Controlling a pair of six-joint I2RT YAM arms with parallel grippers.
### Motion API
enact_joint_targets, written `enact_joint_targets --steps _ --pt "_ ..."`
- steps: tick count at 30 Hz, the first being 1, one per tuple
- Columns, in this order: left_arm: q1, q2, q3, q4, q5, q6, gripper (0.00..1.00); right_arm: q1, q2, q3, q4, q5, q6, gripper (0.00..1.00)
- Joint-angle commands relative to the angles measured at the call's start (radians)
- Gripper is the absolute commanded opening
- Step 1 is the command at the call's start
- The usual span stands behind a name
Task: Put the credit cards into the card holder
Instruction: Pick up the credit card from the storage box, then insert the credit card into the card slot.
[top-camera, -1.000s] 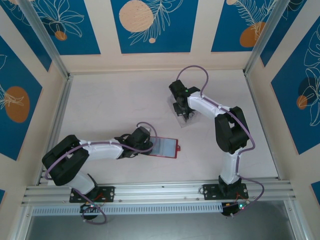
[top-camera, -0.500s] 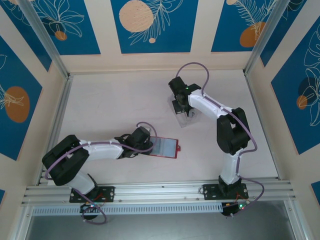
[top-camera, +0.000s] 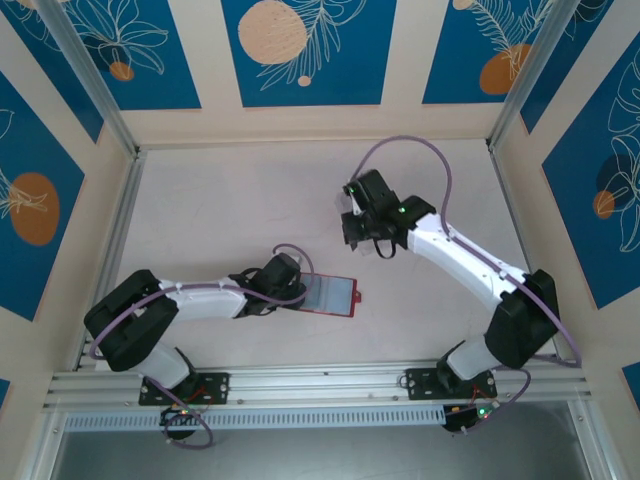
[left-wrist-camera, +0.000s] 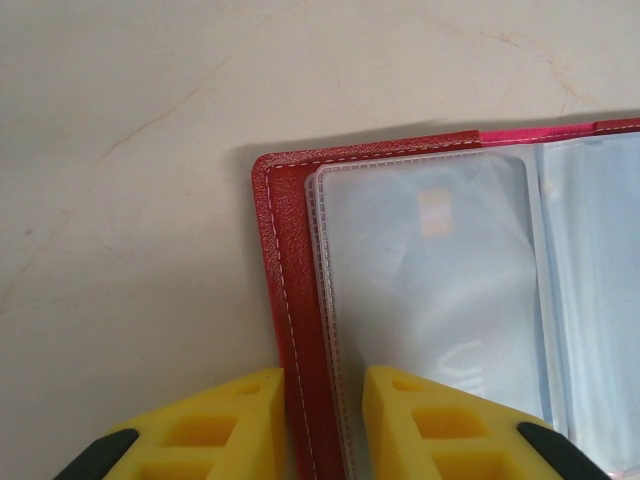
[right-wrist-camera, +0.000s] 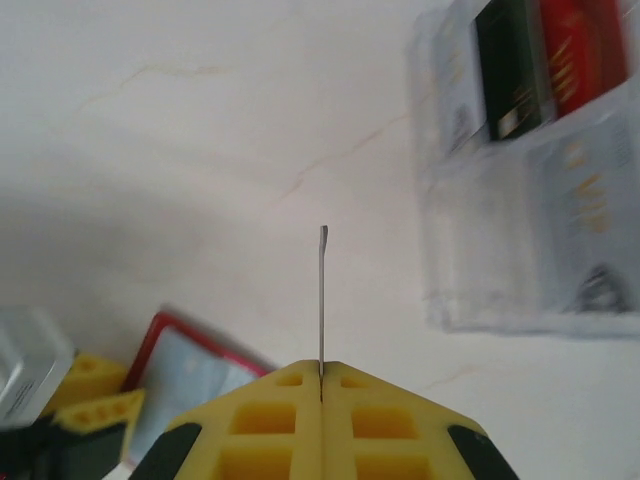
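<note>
Red folding card holder (left-wrist-camera: 300, 300): open, edge pressed down by L hand (left-wrist-camera: 322, 420), pale card in one sleeve. Thin card (right-wrist-camera: 322, 300): nipped edge-on in R hand (right-wrist-camera: 322, 385), not yet inserted. Black card (right-wrist-camera: 510, 70), red card (right-wrist-camera: 580, 55), pale grey card: left in clear plastic tray (right-wrist-camera: 480, 300).

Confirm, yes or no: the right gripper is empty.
No. In the right wrist view the right gripper is shut on a thin card standing edge-on between its yellow fingers.

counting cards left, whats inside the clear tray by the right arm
In the right wrist view the clear tray holds a black card and a red card side by side. Below them, there is a pale grey card with gold lettering.
</note>
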Motion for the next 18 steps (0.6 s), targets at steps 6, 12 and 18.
enact_joint_targets --steps 6,12,18 --pt "-0.029 0.053 -0.029 -0.012 0.083 -0.012 0.26 0.064 -0.12 -0.422 0.526 -0.227 0.329 0.0" --pt "-0.029 0.054 -0.032 -0.009 0.085 -0.012 0.25 0.093 -0.153 -0.569 0.71 -0.181 0.432 0.0" --pt "-0.029 0.058 -0.03 -0.014 0.086 -0.008 0.25 0.095 -0.181 -0.649 0.815 -0.173 0.489 0.0"
